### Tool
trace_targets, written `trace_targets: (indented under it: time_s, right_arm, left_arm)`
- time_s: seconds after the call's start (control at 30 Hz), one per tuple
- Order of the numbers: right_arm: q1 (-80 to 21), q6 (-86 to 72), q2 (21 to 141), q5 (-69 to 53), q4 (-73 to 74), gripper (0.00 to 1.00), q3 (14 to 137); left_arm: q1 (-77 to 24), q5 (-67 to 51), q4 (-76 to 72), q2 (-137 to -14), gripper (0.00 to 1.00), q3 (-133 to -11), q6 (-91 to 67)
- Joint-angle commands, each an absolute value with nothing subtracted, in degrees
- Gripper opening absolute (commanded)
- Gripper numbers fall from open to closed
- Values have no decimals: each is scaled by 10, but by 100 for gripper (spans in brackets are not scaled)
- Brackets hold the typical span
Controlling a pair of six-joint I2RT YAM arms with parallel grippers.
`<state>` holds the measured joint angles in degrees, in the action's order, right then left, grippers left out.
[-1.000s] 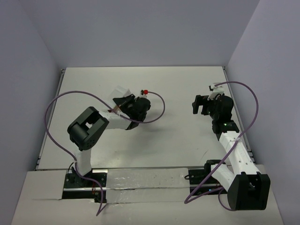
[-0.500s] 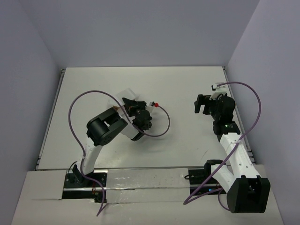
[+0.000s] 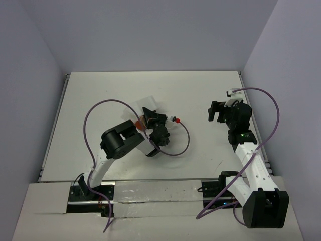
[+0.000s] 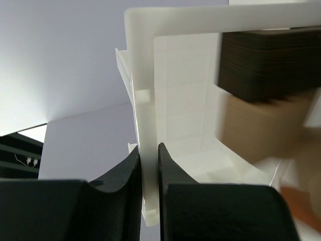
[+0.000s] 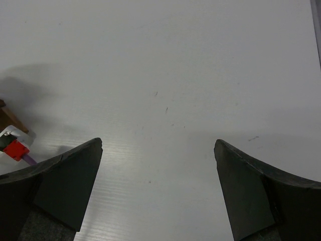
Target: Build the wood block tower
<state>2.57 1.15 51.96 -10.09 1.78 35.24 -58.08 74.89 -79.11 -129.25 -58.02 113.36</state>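
Your left claw (image 4: 149, 150) is shut tight on one thin side wall of a white container (image 4: 175, 20), the two fingers pinching the plastic with no gap to spare. The wood blocks are in that container. You can see a dark brown block (image 4: 271, 65) above a tan block (image 4: 253, 133), and a sliver of a reddish-brown piece (image 4: 303, 206) at the lower corner. All three are blurred, so you cannot tell exactly how they sit or whether there are more behind them.

From above, the left arm is folded back on itself and holds the container up over the middle-left of the table (image 5: 165, 60), apparently tipped. No tower stands anywhere on the table.

Your right claw (image 5: 158, 144) is spread wide and holds nothing. It hovers over bare table on the right side, well apart from the container.

This looks like the opening step, getting the blocks out of the container. Your next move is probably a controlled tilt low over the table, so that the small pieces slide out near each other and don't scatter. After that, park the container to one side and send the open right claw in for a base block.
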Motion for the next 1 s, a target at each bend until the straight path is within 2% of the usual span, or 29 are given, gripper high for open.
trace_targets:
  time_s: [0.0, 0.27, 0.63, 0.83, 0.97]
  right_arm:
    - [30, 12, 511, -97, 6, 100, 368]
    - [30, 12, 512, -99, 7, 100, 368]
    - [29, 8, 515, -105, 7, 100, 369]
    - [30, 5, 511, -107, 10, 100, 367]
    - [30, 4, 514, -108, 11, 100, 367]
  left_arm:
    - [-577, 740, -1067, -1308, 0, -578, 1174]
    - [-559, 742, -1067, -1298, 0, -581, 1176]
    - [-526, 793, -1025, -1219, 0, -591, 1142]
    - [-513, 803, -831, -1134, 0, -582, 975]
    - [-501, 805, -616, -1088, 0, -587, 810]
